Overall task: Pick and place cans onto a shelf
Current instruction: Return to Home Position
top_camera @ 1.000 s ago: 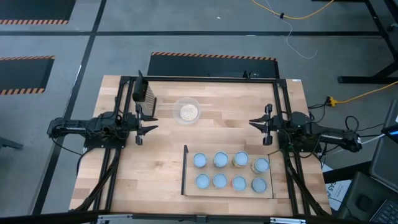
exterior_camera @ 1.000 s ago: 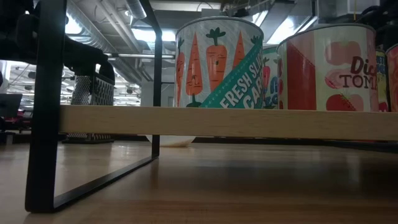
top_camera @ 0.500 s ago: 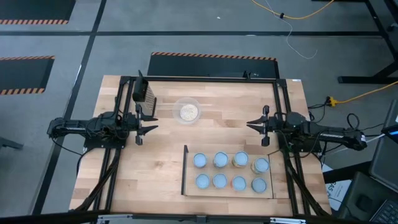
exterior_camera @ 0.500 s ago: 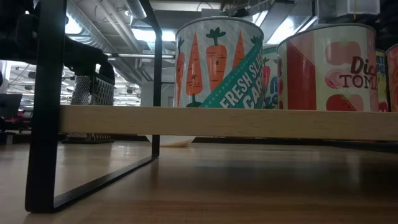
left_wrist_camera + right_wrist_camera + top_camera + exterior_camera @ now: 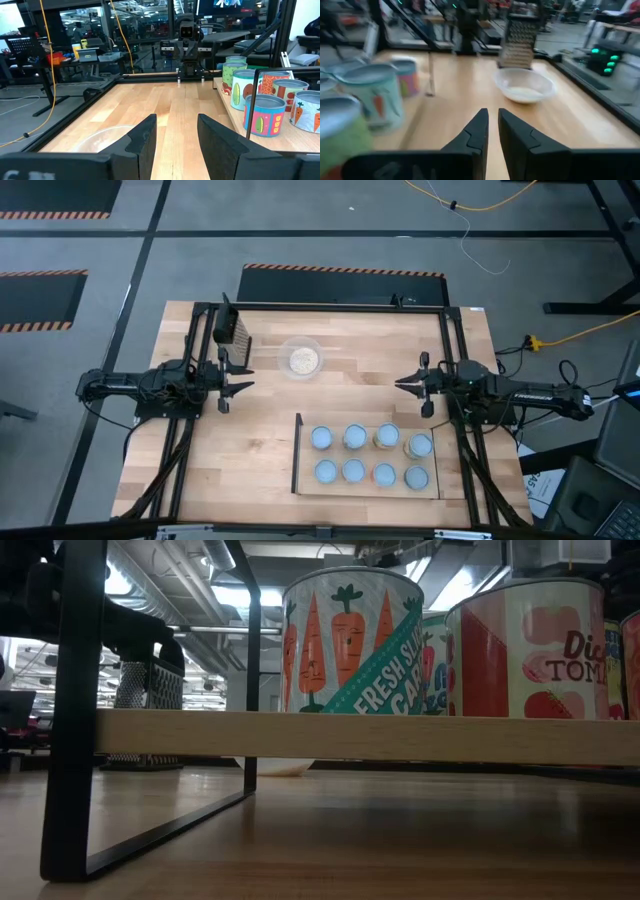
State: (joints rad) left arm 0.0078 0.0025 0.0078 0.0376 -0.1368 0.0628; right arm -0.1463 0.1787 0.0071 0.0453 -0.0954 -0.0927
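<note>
Several cans (image 5: pixel 354 437) with pale blue tops stand in two rows on the light-wood shelf (image 5: pixel 369 455), bottoms on its board. The low view shows a carrot can (image 5: pixel 350 640) and a tomato can (image 5: pixel 530 645) on the board (image 5: pixel 360 735). My left gripper (image 5: pixel 240 377) hovers open at the table's left, pointing level toward the right, its fingers (image 5: pixel 145 137) apart around nothing. My right gripper (image 5: pixel 403 381) hovers at the table's right, beyond the shelf's far edge. It points left with its fingers (image 5: pixel 479 127) nearly together and nothing between them. Cans (image 5: pixel 375 97) show beside it.
A clear bowl (image 5: pixel 301 358) with pale contents sits at the far middle, and a metal grater (image 5: pixel 232 328) stands at the far left. The shelf stands on a dark metal frame (image 5: pixel 75 710). Bare wood lies between the two grippers.
My right arm has stretched a little toward the table's left, and its gripper has tipped slightly downward. The gap between its fingers is unchanged. The cans and shelf have stayed put.
</note>
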